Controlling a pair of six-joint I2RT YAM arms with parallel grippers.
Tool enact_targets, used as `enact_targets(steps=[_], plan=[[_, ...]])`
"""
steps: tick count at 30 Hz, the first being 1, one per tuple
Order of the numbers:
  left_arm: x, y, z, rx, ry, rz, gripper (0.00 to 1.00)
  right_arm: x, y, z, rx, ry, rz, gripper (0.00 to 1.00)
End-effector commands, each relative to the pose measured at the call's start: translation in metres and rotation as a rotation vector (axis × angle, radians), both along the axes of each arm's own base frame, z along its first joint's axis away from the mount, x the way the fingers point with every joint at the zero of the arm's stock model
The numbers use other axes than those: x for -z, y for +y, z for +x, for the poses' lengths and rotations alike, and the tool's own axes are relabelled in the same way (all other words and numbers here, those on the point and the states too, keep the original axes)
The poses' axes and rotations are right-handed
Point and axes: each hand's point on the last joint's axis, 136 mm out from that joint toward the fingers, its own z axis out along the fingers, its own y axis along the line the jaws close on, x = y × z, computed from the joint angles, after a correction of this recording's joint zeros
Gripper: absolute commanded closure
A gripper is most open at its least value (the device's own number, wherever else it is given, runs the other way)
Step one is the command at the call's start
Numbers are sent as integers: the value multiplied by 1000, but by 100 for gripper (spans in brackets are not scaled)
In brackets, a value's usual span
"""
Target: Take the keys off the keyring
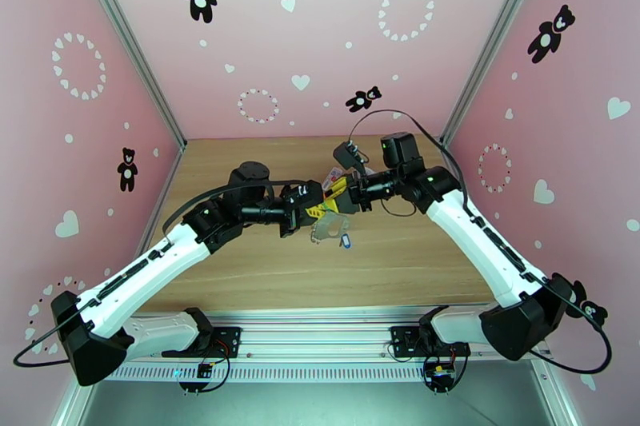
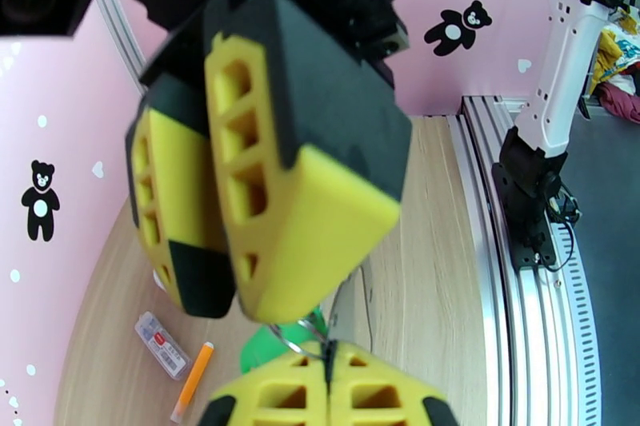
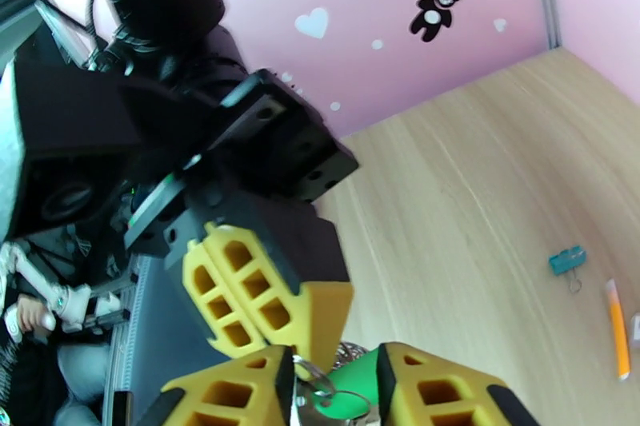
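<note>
Both arms meet above the middle of the table. My left gripper is shut, and a small metal ring of the keyring runs into the seam between its pads. The green key hangs from that ring. Its head lies between the fingers of my right gripper, which stand partly closed around it. I cannot tell whether they press on it. In the top view the blue key dangles under the grippers, beside a pale grey part of the keyring.
An orange pen and a small white labelled packet lie on the wooden table. A teal binder clip sits near the pen. Pink walls close in the table on three sides.
</note>
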Motion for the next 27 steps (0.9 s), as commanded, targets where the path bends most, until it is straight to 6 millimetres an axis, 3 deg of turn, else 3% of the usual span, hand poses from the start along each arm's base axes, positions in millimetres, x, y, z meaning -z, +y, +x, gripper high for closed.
enact_targets(steps=[1, 4, 10, 17, 24, 27], plan=[[-12, -3, -4, 42, -15, -13, 96, -7, 2, -14, -89, -19, 28, 65], [-12, -4, -5, 48, -10, -10, 96, 1, 1, -16, -94, -14, -9, 59], [-15, -5, -5, 57, -10, -13, 96, 10, 3, -13, -100, -1, -32, 58], [-12, -4, -4, 50, -7, -5, 97, 8, 2, -15, -110, -10, -30, 70], [-11, -3, -5, 56, 4, -10, 97, 0, 0, -13, -103, -30, -19, 69], [-13, -1, -4, 52, 2, -12, 96, 2, -1, -13, -106, -16, -23, 74]])
